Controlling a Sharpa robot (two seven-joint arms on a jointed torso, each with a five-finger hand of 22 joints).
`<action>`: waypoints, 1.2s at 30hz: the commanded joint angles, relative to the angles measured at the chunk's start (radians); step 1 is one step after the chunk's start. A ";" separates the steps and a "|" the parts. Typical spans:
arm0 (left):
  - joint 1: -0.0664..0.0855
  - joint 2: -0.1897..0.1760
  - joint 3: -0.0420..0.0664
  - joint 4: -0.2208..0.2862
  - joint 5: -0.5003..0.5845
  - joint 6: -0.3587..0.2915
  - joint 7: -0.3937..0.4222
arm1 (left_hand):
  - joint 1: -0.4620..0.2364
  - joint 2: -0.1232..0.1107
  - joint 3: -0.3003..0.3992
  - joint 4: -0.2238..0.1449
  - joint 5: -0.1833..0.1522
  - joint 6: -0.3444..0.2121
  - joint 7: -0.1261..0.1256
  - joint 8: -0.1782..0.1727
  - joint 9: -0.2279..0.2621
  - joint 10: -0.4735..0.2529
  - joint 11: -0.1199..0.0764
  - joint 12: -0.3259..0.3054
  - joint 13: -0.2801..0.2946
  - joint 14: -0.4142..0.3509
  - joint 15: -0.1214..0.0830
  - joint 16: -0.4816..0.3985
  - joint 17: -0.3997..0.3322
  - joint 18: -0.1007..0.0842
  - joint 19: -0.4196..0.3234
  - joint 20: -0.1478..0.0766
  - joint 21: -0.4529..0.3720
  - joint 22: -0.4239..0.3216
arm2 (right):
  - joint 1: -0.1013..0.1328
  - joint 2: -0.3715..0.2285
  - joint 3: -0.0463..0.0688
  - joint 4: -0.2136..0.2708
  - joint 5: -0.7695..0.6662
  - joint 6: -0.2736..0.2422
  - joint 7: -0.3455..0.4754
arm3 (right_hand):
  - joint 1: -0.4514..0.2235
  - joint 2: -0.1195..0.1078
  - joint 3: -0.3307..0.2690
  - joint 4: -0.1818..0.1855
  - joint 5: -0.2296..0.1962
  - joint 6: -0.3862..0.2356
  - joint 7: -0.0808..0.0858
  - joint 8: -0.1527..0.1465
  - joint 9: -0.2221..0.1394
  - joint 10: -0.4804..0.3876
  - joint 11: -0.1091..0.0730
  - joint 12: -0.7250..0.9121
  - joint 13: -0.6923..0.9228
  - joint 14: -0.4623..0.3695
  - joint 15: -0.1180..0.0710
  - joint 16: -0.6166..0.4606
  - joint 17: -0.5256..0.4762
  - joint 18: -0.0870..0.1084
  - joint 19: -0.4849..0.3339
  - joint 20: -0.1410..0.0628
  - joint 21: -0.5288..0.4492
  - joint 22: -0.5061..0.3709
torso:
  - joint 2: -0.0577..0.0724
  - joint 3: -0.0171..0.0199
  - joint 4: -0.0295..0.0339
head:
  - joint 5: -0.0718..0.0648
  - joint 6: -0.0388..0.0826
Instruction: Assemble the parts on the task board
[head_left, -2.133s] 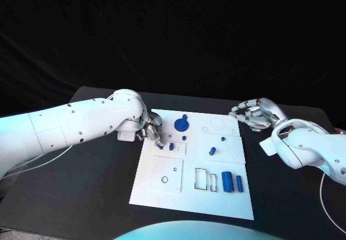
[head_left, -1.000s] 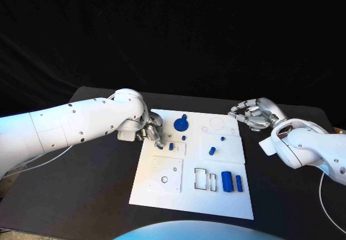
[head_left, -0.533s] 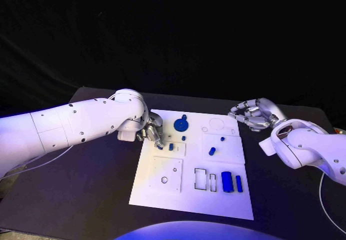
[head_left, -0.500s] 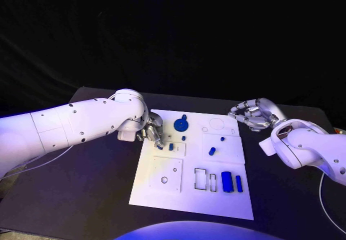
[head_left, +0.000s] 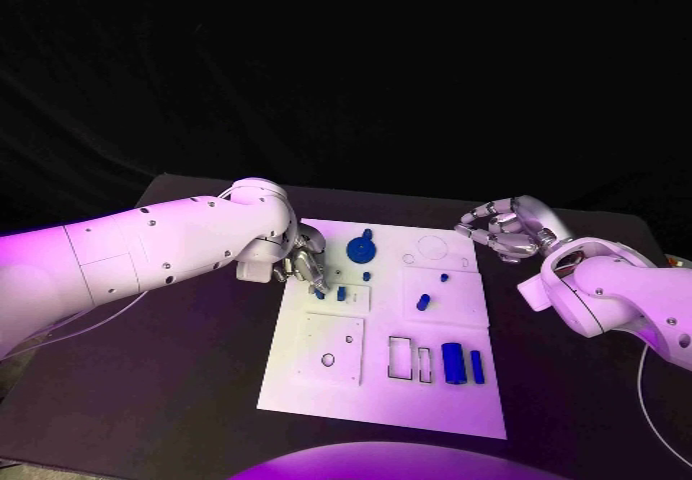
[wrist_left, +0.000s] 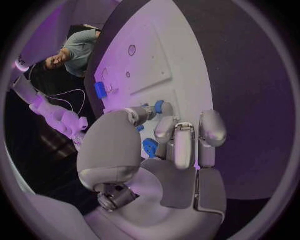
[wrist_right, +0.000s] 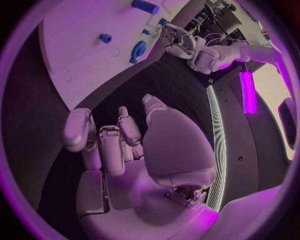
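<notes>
We see the left hand (head_left: 302, 263) at the left edge of the white task board (head_left: 332, 385), its fingers pinching a small blue part (wrist_left: 159, 106) just over the board. The right hand (head_left: 508, 230) hangs over the black table (head_left: 173, 380) beside the board's far right corner, fingers curled in, holding nothing.

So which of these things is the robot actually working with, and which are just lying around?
Part of the job:
- task board
- small blue peg pinched by the left hand
- blue disc
- blue cylinders
- right hand, holding nothing

Just there:
- black table
- white cable at the table's left edge
</notes>
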 joint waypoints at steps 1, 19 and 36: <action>-0.004 0.009 -0.003 0.000 0.016 0.000 0.006 | -0.007 0.005 0.103 -0.096 -0.002 0.000 -0.006 -0.008 0.001 0.004 -0.003 0.003 0.001 0.061 -0.006 0.005 0.083 0.004 0.003 -0.006 -0.004 -0.001 | -0.001 0.000 0.000 0.002 -0.010 0.003 0.007 | 0.003 0.007 -0.006 0.002 0.005 -0.008 0.001 0.004 0.000 -0.008 -0.001 -0.002 -0.001 0.044 -0.006 -0.004 0.004 0.008 -0.004 0.000 -0.003 -0.001 | 0.000 0.0001 0.0006 | -0.002 -0.002; -0.004 0.010 -0.003 -0.012 0.025 0.000 0.006 | -0.063 -0.031 -0.049 0.014 -0.001 0.025 -0.019 -0.035 0.010 0.005 -0.013 0.010 0.012 0.061 -0.014 0.005 0.083 0.002 0.013 -0.013 -0.010 0.002 | -0.001 -0.001 0.000 0.002 -0.010 0.003 0.009 | 0.004 0.007 -0.009 0.002 0.005 -0.010 0.001 0.006 -0.001 -0.009 -0.001 -0.004 -0.003 0.044 -0.006 -0.005 0.004 0.008 -0.005 0.000 -0.005 -0.002 | -0.001 0.0003 0.0009 | -0.003 -0.003; -0.004 0.011 -0.003 -0.018 0.023 -0.001 0.006 | -0.069 -0.029 -0.161 0.078 0.001 0.042 -0.019 -0.057 0.011 0.006 -0.013 0.011 0.016 0.061 -0.015 0.005 0.084 0.001 0.020 -0.014 -0.010 0.007 | -0.001 0.000 0.000 0.002 -0.015 0.002 0.013 | 0.003 0.006 -0.010 0.003 0.005 -0.011 0.001 0.006 -0.001 -0.010 -0.001 -0.005 -0.004 0.044 -0.006 -0.005 0.004 0.009 -0.005 0.000 -0.006 -0.002 | 0.000 0.0001 0.0001 | -0.003 -0.003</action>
